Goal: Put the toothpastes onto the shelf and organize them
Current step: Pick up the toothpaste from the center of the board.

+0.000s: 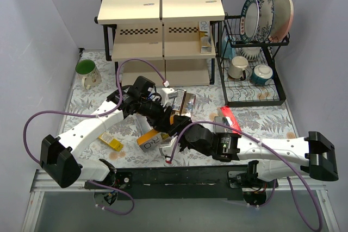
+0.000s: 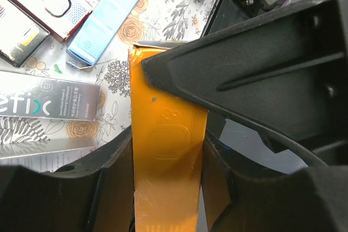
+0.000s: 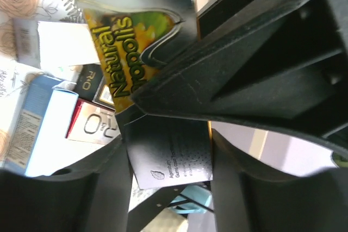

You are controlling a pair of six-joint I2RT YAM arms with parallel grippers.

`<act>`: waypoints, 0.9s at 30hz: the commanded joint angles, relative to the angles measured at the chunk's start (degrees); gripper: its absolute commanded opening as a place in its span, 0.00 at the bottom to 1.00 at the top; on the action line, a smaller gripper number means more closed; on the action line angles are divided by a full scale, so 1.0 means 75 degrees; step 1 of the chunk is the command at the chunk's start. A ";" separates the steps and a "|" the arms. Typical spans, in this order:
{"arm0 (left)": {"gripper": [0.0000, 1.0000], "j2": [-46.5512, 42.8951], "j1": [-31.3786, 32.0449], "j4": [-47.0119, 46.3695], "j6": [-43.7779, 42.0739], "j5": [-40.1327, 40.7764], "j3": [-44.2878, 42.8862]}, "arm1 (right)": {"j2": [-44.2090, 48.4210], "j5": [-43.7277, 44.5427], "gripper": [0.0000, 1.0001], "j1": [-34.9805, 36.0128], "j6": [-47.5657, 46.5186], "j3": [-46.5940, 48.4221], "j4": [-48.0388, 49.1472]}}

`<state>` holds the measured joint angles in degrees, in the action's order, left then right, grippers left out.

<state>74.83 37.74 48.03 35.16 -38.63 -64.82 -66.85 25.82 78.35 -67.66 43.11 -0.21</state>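
Floral-patterned worktop [image 1: 261, 118] carries a loose pile of toothpastes [image 1: 182, 101] in front of the shelf [image 1: 160, 4], whose middle tier holds a white carton [image 1: 204, 36] at its right end. Both arms meet over the pile. The left gripper [image 2: 167, 188] is clamped on an orange carton [image 2: 166, 134]. The right gripper [image 3: 169, 186] is closed on a black-and-yellow carton [image 3: 168, 156]. A red carton [image 1: 229, 119] lies near the dish rack [image 1: 250, 88].

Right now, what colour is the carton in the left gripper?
The carton is orange; left wrist view.
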 commanded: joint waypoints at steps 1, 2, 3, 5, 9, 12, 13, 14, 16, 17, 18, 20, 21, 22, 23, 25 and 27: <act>0.22 -0.0180 0.0054 -0.0275 -0.0082 -0.0369 -0.0124 | 0.0124 0.0061 0.35 0.0042 0.0466 -0.0088 -0.0158; 0.23 -0.0180 0.0054 -0.0275 -0.0082 -0.0322 -0.0158 | 0.0147 0.0061 0.31 0.0031 0.0513 -0.0100 -0.0264; 0.29 -0.0180 0.0054 -0.0275 -0.0082 -0.0252 -0.0182 | 0.0148 0.0061 0.27 0.0042 0.0699 -0.0088 -0.0346; 0.37 -0.0250 0.0054 -0.0310 -0.0082 -0.0088 -0.0217 | 0.0148 0.0002 0.18 0.0031 0.0934 -0.0042 -0.0627; 0.71 -0.0543 0.0054 -0.0579 0.0058 0.1033 -0.0287 | 0.0113 -0.0045 0.08 0.0042 0.1683 -0.0030 -0.0968; 0.91 -0.0870 0.0043 -0.0965 0.0316 0.2297 -0.0405 | 0.0054 -0.0138 0.06 0.0042 0.2117 -0.0041 -0.1144; 0.98 -0.1115 0.0031 -0.1303 0.0560 0.2628 -0.0405 | 0.0031 -0.0197 0.05 0.0031 0.2478 -0.0030 -0.1179; 0.98 -0.1268 0.0019 -0.1527 0.0725 0.3003 -0.0381 | -0.0004 -0.0244 0.05 0.0007 0.2656 -0.0006 -0.1214; 0.98 -0.1538 0.0008 -0.2193 0.1146 0.4590 -0.0229 | -0.0121 -0.0442 0.05 -0.0063 0.3344 0.0122 -0.1389; 0.98 -0.1841 -0.0016 -0.2371 0.1554 0.5203 -0.0159 | -0.0180 -0.0501 0.04 -0.0168 0.3651 0.0204 -0.1413; 0.98 -0.1972 -0.0016 -0.2558 0.1837 0.5801 0.0015 | -0.0285 -0.0537 0.04 -0.0238 0.3921 0.0356 -0.1449; 0.98 -0.2485 -0.0028 -0.2993 0.2608 0.7186 0.0262 | -0.0379 -0.0455 0.01 -0.0356 0.4738 0.0485 -0.1402; 0.98 -0.2686 -0.0028 -0.3087 0.2903 0.7561 0.0368 | -0.0461 -0.0420 0.01 -0.0403 0.4987 0.0556 -0.1356; 0.98 -0.2874 -0.0039 -0.3204 0.3208 0.7936 0.0636 | -0.0497 -0.0408 0.01 -0.0461 0.5315 0.0696 -0.1286; 0.98 -0.3061 -0.0039 -0.3228 0.3559 0.8427 0.0766 | -0.0543 -0.0408 0.01 -0.0555 0.5875 0.0790 -0.1227; 0.98 -0.3694 -0.0039 -0.3205 0.4578 0.8876 0.1175 | -0.0637 -0.0385 0.01 -0.0637 0.6475 0.1035 -0.1121; 0.98 -0.4429 -0.0039 -0.3298 0.5281 0.9181 0.1550 | -0.0719 -0.0536 0.01 -0.0789 0.7270 0.1212 -0.1074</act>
<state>49.08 37.60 25.56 60.25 17.12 -58.11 -72.27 22.48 73.95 -28.77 46.17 -13.52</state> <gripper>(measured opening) 0.981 0.588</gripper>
